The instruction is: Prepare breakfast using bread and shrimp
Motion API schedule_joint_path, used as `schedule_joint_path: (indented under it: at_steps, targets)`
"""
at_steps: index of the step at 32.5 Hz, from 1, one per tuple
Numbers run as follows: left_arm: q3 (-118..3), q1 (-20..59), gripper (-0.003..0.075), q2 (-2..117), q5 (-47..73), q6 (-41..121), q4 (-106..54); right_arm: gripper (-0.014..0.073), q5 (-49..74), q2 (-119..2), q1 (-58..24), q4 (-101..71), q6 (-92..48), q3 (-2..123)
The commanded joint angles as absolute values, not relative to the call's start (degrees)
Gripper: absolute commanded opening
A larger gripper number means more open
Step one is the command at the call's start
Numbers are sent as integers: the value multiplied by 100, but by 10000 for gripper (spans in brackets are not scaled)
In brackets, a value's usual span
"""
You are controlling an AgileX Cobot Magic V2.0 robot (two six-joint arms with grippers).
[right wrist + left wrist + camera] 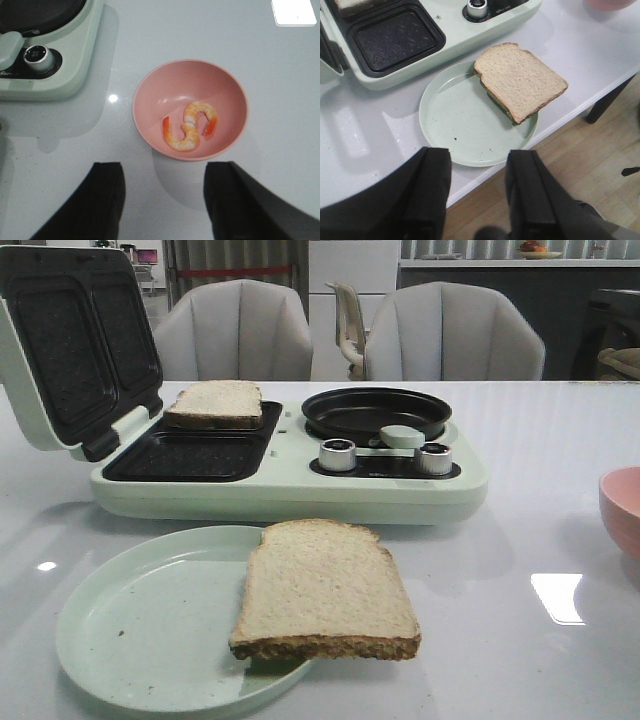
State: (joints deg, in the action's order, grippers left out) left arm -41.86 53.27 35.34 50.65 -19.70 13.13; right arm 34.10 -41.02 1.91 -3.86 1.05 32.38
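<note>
Pink bowl (190, 75) with 2 shrimp (189, 126); left gripper (479, 190), right gripper (164, 200) both spread, empty.

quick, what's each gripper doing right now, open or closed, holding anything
Left gripper: open, empty, above the pale green round plate.
Right gripper: open, empty, above the pink round bowl.

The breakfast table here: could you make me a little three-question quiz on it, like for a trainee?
1. True or false: the slice of bread on the green plate lies fully inside the rim.
2. Where are the shrimp? A) in the round pan B) in the pink bowl C) on the plate
3. Fill in: the second slice rests in the far tray of the open ____.

Key:
1. False; it overhangs the plate's edge.
2. B
3. sandwich maker

Both the left hand and right hand are open and empty.
</note>
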Motion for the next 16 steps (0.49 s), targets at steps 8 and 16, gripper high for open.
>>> schedule_joint_path:
  at_steps: [8, 16]
  targets:
    - [-3305, 5310, 329, 2694, 3146, -1988, 1144, 475, 4526, -5728, 63, -3130, -1475, 3478]
    - [-3303, 5310, 329, 2715, 2964, -1988, 1144, 517, 3733, -7509, -1077, -5600, -3446, 3512]
